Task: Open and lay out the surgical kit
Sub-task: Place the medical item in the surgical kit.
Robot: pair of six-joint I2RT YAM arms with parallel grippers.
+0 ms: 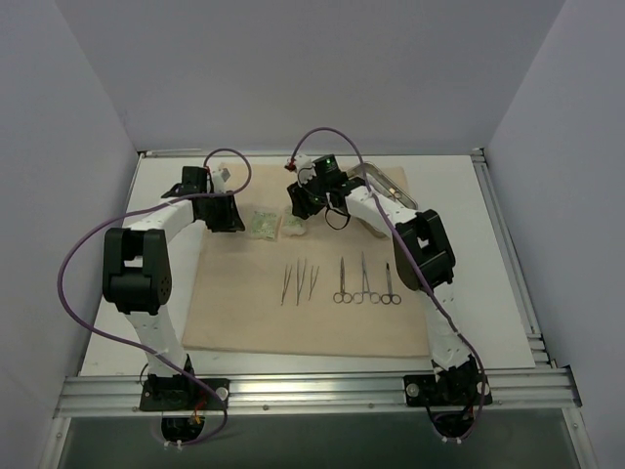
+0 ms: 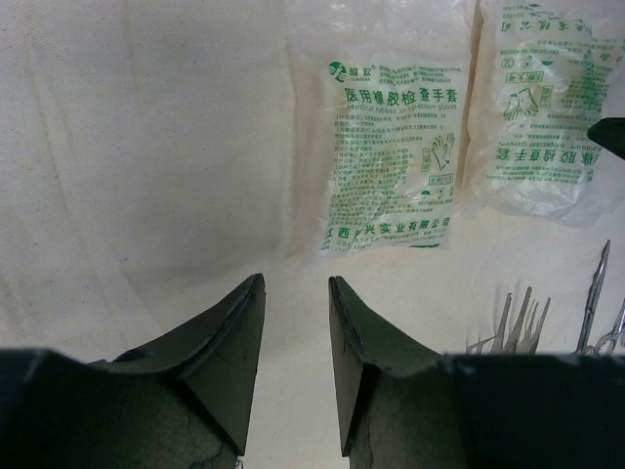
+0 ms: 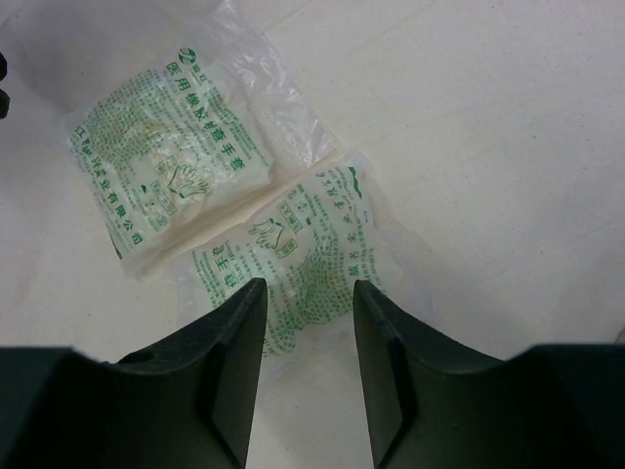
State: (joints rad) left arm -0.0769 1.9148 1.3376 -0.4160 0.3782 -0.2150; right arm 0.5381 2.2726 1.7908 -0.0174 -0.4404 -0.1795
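The beige cloth (image 1: 244, 313) of the surgical kit lies spread flat on the table. Thin tweezers (image 1: 298, 281) and scissor-handled forceps (image 1: 364, 283) lie in a row on it. The steel tray (image 1: 389, 186) sits at the cloth's far right corner, partly behind the right arm. Two green-printed packets (image 1: 262, 224) (image 1: 293, 228) lie side by side in the far half of the cloth. My right gripper (image 3: 308, 288) hangs open just over the far right part of one packet (image 3: 293, 254), gripping nothing; the other packet (image 3: 171, 186) lies beside it. My left gripper (image 2: 296, 283) is open and empty over bare cloth, short of the packets (image 2: 391, 156).
White walls close in the table on three sides. A metal rail (image 1: 312, 391) runs along the near edge by the arm bases. In the left wrist view the tweezer tips (image 2: 513, 327) and a forceps (image 2: 596, 288) show at the right.
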